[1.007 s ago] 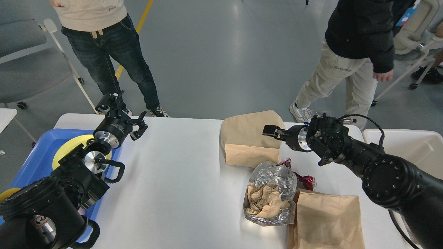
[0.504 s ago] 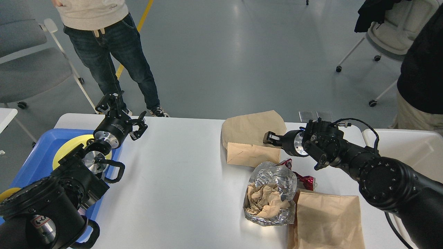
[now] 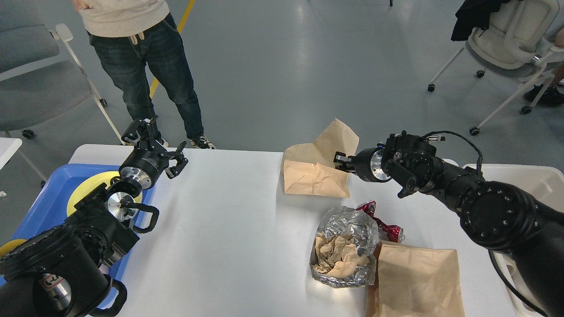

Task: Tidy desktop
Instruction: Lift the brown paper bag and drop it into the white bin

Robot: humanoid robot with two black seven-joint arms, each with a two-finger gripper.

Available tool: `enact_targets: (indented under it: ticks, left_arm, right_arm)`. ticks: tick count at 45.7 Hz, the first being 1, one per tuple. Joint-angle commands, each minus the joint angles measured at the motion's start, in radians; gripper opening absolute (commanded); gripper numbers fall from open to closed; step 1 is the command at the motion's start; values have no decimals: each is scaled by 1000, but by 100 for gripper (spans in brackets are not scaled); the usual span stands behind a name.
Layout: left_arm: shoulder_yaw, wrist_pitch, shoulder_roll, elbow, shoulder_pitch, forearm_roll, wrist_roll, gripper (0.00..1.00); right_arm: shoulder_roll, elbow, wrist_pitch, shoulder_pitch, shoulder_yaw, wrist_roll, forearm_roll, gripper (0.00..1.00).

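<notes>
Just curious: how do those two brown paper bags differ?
The far bag is pinched by the right gripper, one corner lifted and creased; the near bag lies flat and untouched at the desktop's front edge, partly cut off from view. Both are plain brown paper.

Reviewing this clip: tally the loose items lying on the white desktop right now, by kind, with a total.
Brown paper bags: 2, far bag gripped at its edge by the right pincer, near bag lying flat
Foil bag stuffed with crumpled paper: 1
Red wrapper: 1
Total: 4 on the desktop
</notes>
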Motion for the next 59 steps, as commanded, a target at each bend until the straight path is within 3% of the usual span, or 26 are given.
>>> enact_targets:
  ticks: [1,15,25,34,39,46,59]
  left_arm:
    - [0,0,0,1,0,0,0,96]
    - [0,0,0,0,0,0,0,96]
    - [0,0,0,0,0,0,0,96]
    - [0,0,0,0,0,0,0,96]
    - [0,0,0,0,0,0,0,96]
    - [0,0,0,1,0,0,0,96]
    - [0,-2,0,1,0,0,1,96]
  right_arm:
    - [-102,133,80,123,2,0,2,0]
    - [-454,511,147,487,-1,0,-7,0]
    - [-609,539,272,652,-13,0,-7,0]
    - [-682,537,288,669,-26,-3,-12,0]
    - [-682,503,211,604,-96,-3,-29,0]
    - [-690,451,-29,392,-133,-3,-15,0]
    - [-799,339,-242,-17,35,0,39,0]
